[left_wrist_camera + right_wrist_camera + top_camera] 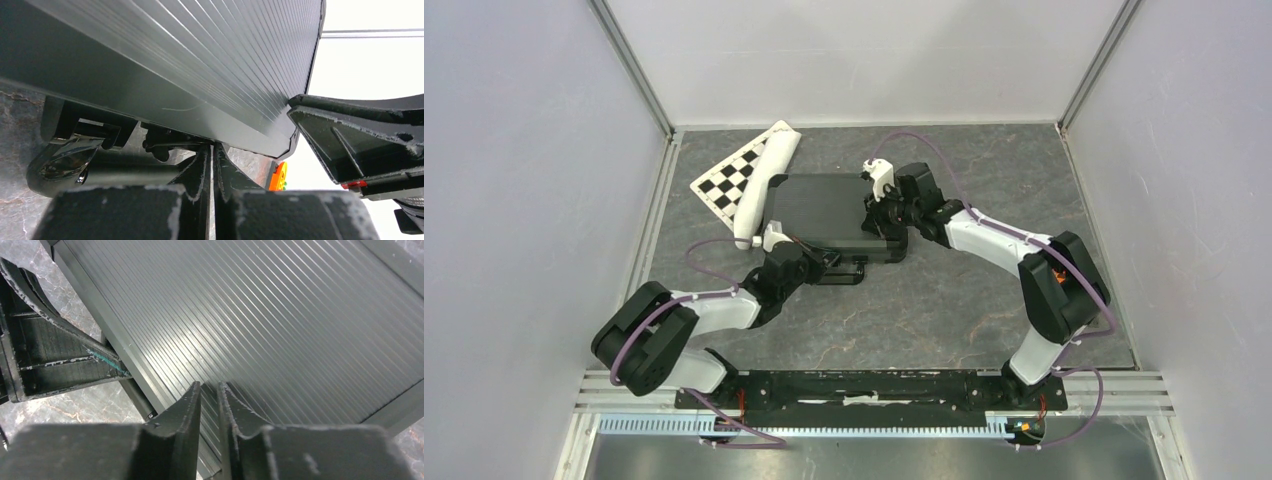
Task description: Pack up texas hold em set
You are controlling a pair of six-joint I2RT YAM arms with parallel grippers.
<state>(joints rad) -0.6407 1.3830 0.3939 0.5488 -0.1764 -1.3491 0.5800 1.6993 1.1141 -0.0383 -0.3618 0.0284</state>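
The black case [824, 210] lies shut on the grey table, ribbed lid up, its handle [844, 272] toward me. Chips, cards, buttons and dice are hidden. My left gripper [829, 258] is shut and empty, its tips against the front edge by the handle. In the left wrist view the tips [212, 150] sit under the lid's [200, 60] edge beside the shiny handle [65, 165]. My right gripper [882, 218] is shut and empty, over the lid's right front corner. The right wrist view shows its tips [210, 387] just above the ribbed lid [280, 315].
A black-and-white checkered board [729, 180] and a white rolled object [764, 180] lie at the case's back left. An orange object [279, 176] shows past the case in the left wrist view. White walls enclose the table at the back and both sides.
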